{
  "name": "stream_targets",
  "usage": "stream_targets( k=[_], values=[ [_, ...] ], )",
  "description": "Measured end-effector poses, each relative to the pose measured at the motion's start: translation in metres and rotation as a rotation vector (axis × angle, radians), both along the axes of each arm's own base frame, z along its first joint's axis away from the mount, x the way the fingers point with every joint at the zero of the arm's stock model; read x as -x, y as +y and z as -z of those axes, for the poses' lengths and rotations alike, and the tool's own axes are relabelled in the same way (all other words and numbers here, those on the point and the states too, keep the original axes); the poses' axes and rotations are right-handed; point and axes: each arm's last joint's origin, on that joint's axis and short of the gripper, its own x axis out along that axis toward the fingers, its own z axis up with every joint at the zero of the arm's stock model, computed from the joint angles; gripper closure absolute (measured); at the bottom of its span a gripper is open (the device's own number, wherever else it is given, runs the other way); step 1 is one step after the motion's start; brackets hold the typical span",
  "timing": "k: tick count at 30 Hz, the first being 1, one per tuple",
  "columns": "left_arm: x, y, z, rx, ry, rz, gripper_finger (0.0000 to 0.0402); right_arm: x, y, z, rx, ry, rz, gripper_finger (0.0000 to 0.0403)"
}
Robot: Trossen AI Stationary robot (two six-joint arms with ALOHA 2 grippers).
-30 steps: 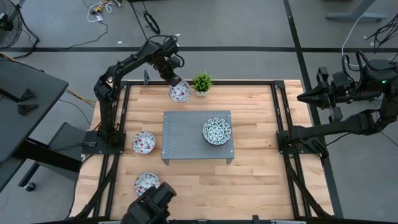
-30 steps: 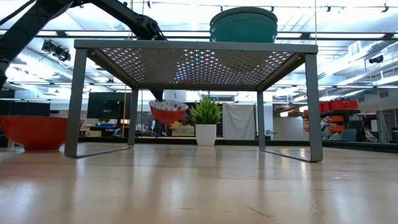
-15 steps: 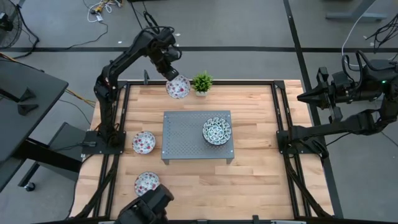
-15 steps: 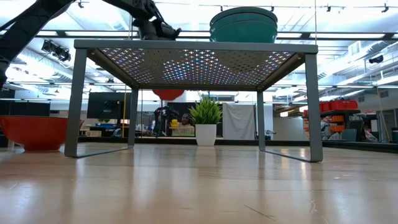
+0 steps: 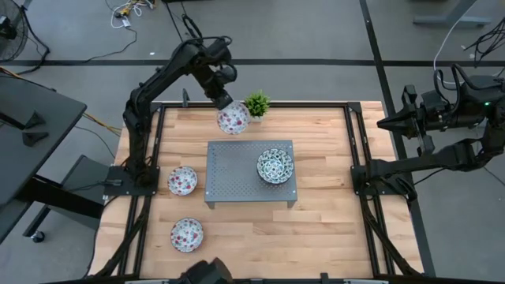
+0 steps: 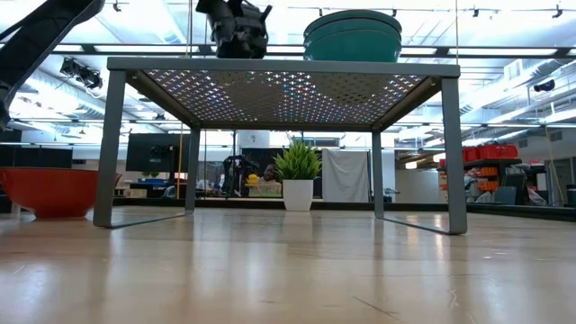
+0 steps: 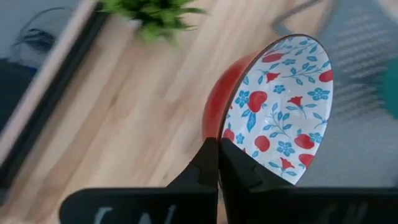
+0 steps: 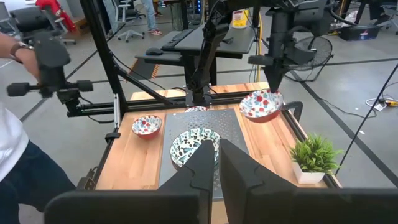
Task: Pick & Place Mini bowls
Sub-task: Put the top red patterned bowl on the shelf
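My left gripper [image 5: 224,102] is shut on a mini bowl [image 5: 233,119], red outside and white with red floral spots inside. It holds the bowl in the air between the potted plant [image 5: 256,104] and the far edge of the grey perforated stand [image 5: 237,177]. A stack of blue-green patterned bowls [image 5: 274,166] sits on the stand's right half. Two more red floral bowls [image 5: 182,180] [image 5: 187,234] rest on their bases on the wood, left of the stand. My right gripper [image 8: 215,155] is shut, empty and parked off the table's right edge. My left gripper [image 7: 219,163] grips the red floral bowl by its rim [image 7: 222,138], one finger inside the bowl and one on the red outer wall. The fingers come from above, pointing down. The bowl is lifted clear and hangs tilted below them, its inside facing up.
The small potted plant [image 6: 297,175] stands at the table's far edge, right beside the held bowl. A black frame [image 5: 355,170] runs along the table's sides. A person in a white sleeve [image 8: 12,143] stands by the table's near side in the right wrist view. Bare wood [image 5: 331,229] lies near and right of the stand.
My left gripper has carried the red floral bowl up from lower in the air at the far edge to above the height of the stand's top. It then moved a little toward the right and near, toward the stand. The gripper has stayed shut on the bowl.
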Motion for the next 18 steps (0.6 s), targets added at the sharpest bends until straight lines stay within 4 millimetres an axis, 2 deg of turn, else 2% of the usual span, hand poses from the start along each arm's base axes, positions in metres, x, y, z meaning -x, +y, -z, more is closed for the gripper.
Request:
stream_targets(
  k=[10, 18],
  values=[
    [-0.020, -0.031, -0.003, 0.025, -0.020, 0.080, 0.0400, 0.000, 0.000, 0.000, 0.000, 0.000, 0.000, 0.0373],
    [-0.014, -0.056, -0.023, 0.012, -0.069, 0.110, 0.0400, 0.000, 0.000, 0.000, 0.000, 0.000, 0.000, 0.0373]
  ],
)
